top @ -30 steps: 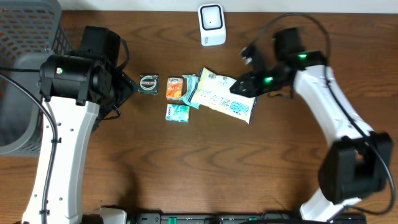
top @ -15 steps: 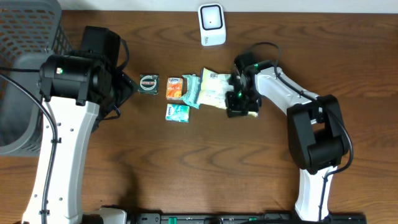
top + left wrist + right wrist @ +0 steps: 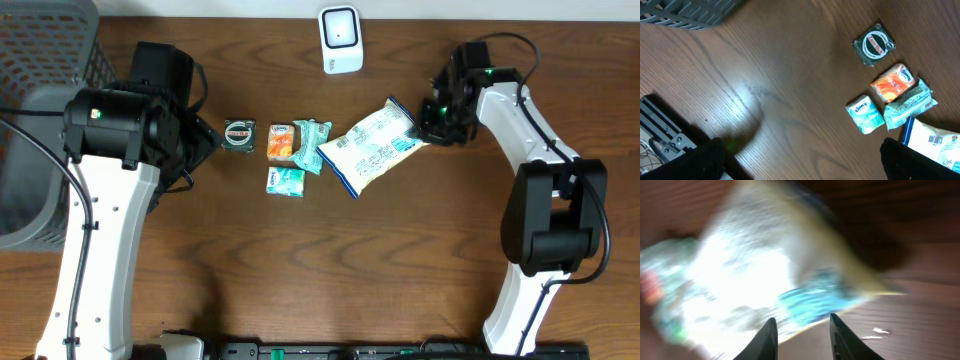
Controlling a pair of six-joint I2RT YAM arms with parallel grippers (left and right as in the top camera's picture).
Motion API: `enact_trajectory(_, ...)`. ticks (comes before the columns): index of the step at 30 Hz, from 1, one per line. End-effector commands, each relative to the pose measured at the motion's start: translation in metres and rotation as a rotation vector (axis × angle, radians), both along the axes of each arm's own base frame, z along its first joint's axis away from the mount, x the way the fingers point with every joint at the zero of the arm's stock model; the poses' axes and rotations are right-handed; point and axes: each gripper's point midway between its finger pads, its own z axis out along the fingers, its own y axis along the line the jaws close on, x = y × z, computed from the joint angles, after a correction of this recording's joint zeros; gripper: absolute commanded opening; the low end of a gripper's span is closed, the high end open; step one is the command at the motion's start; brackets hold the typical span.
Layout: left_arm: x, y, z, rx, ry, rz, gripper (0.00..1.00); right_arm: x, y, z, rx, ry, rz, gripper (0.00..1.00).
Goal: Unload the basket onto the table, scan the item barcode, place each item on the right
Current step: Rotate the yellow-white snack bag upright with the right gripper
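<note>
Since the right wrist view is one big smear, take this bit loosely: the right gripper (image 3: 802, 330) shows two dark fingertips with a narrow gap between them. The white-and-blue snack bag (image 3: 375, 148) fills the view just past the tips. I honestly can't tell whether they're pinching its edge or only sitting against it. From overhead, that gripper is right at the bag's upper right end. The bag sits slanted over the wooden table (image 3: 400, 260), printed side up, running from lower left to upper right. The white scanner (image 3: 341, 40) stands at the back edge of the table, up and to the left of the bag and clearly apart from it. Over on the other side, the left gripper (image 3: 810, 165) is spread as wide as it goes, its fingers sitting in the two bottom corners of its own camera view with only bare wood between them. It hangs near the little row of goods: a dark packet with a round label (image 3: 240, 134), an orange pack (image 3: 282, 145) and a teal pack (image 3: 310, 140) just beside the bag's lower left corner. A pale blue tissue pack (image 3: 285, 181) lies just in front of the orange one. A grey mesh basket (image 3: 40, 60) sits at the far left.
</note>
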Motion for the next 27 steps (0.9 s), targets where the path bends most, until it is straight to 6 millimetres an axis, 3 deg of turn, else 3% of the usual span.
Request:
enact_trajectory(1,-0.001,0.003,-0.001,0.006,0.008,0.012,0.98,-0.009,0.056,0.036,0.219,-0.088,0.208,0.28)
enact_trajectory(3,-0.001,0.003,-0.001,0.006,0.008,0.012,0.98,-0.01,0.068,0.036,0.208,-0.12,0.265,0.29)
enact_trajectory(8,-0.001,0.003,-0.001,0.006,0.008,0.012,0.98,-0.008,0.093,0.021,0.029,-0.19,0.345,0.54)
enact_trajectory(13,-0.001,0.003,-0.001,0.006,0.008,0.012,0.98,-0.013,0.11,0.006,-0.136,-0.221,0.397,0.55)
enact_trajectory(17,-0.001,0.003,-0.001,0.006,0.008,0.012,0.98,-0.021,0.098,-0.005,-0.323,-0.185,0.331,0.53)
enact_trajectory(24,-0.001,0.003,-0.001,0.006,0.008,0.012,0.98,-0.056,0.083,-0.023,-0.421,-0.068,0.394,0.49)
enact_trajectory(27,-0.001,0.003,-0.001,0.006,0.008,0.012,0.98,-0.072,0.061,-0.038,-0.507,-0.004,0.382,0.46)
